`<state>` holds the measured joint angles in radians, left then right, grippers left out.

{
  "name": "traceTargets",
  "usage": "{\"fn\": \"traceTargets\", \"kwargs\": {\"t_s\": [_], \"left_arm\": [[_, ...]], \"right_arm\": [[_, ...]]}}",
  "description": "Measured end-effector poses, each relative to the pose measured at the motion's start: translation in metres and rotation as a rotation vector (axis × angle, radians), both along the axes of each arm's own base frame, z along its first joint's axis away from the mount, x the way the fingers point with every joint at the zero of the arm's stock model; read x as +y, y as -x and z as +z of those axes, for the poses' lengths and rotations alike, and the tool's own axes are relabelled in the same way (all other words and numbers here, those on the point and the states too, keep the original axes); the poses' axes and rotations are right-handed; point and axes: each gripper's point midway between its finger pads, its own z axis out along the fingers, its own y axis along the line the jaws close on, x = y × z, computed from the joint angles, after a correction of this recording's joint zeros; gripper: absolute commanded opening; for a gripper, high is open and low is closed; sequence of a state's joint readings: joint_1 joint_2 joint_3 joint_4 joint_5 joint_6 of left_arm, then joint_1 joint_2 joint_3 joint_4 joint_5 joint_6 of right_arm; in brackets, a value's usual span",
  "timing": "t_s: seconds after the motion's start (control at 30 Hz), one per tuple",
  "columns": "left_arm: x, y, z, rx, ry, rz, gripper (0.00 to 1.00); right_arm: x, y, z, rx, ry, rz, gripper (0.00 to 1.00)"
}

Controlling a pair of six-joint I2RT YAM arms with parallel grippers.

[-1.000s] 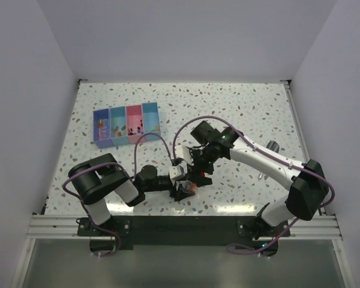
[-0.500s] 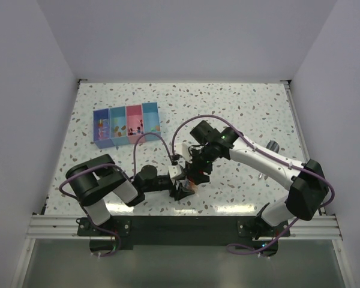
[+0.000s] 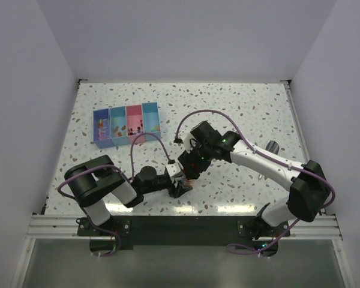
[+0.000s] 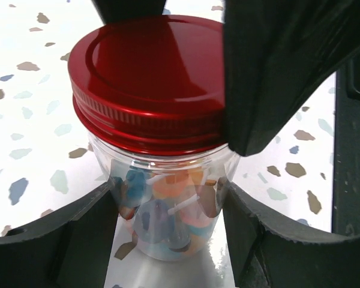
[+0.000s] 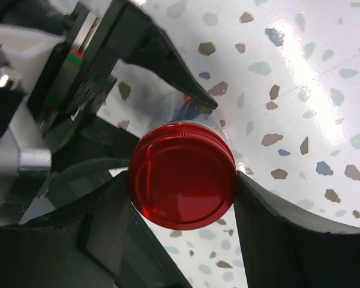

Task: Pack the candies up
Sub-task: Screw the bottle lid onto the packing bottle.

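Left wrist view: the clear jar of candies is clamped at its body by the left gripper. The red lid is squeezed by the right gripper. Unscrewing seems in hand, and a firm twist is needed next. The tray is seen far off at ten o'clock, so only the lid is judged to block the candies.

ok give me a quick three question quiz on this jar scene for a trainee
1. True or false: the lid is off the jar of candies.
2. Which gripper holds the jar's body? A: left gripper. B: right gripper.
3. Fill in: the tray has ___ compartments.
Key: 1 false, it is on. 2 A; the right gripper clamps the lid. 3 four.
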<state>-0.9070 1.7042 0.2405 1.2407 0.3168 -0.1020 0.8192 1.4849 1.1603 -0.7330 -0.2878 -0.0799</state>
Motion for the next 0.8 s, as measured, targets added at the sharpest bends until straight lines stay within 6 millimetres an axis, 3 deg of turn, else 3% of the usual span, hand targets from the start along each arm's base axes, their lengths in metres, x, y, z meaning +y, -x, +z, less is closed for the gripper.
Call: {"fn": "traceTargets", "kwargs": {"t_s": [0.1, 0.3, 0.37, 0.43, 0.47, 0.63, 0.8], "left_arm": [[0.002, -0.006, 0.0, -0.011, -0.003, 0.04, 0.0], [0.004, -0.012, 0.0, -0.012, 0.001, 0.08, 0.0], [0.005, -0.013, 0.0, -0.016, 0.004, 0.087, 0.0], [0.005, -0.013, 0.0, -0.018, 0.006, 0.094, 0.0], [0.006, -0.013, -0.001, -0.017, 0.006, 0.099, 0.0], [0.007, -0.014, -0.001, -0.007, 0.021, 0.116, 0.05], [0.008, -0.015, -0.002, -0.002, 0.032, 0.128, 0.31]], "right_arm": [[0.003, -0.006, 0.0, 0.012, -0.029, -0.142, 0.26], [0.003, -0.013, 0.0, 0.029, -0.069, -0.333, 0.45], [0.003, -0.014, 0.001, 0.03, -0.07, -0.363, 0.64], [0.003, -0.015, 0.001, 0.032, -0.069, -0.383, 0.95], [0.002, -0.015, 0.001, 0.034, -0.067, -0.39, 0.99], [-0.004, -0.014, 0.003, 0.029, -0.044, -0.409, 0.99], [-0.007, -0.022, 0.03, -0.038, -0.071, -0.421, 0.99]]}}
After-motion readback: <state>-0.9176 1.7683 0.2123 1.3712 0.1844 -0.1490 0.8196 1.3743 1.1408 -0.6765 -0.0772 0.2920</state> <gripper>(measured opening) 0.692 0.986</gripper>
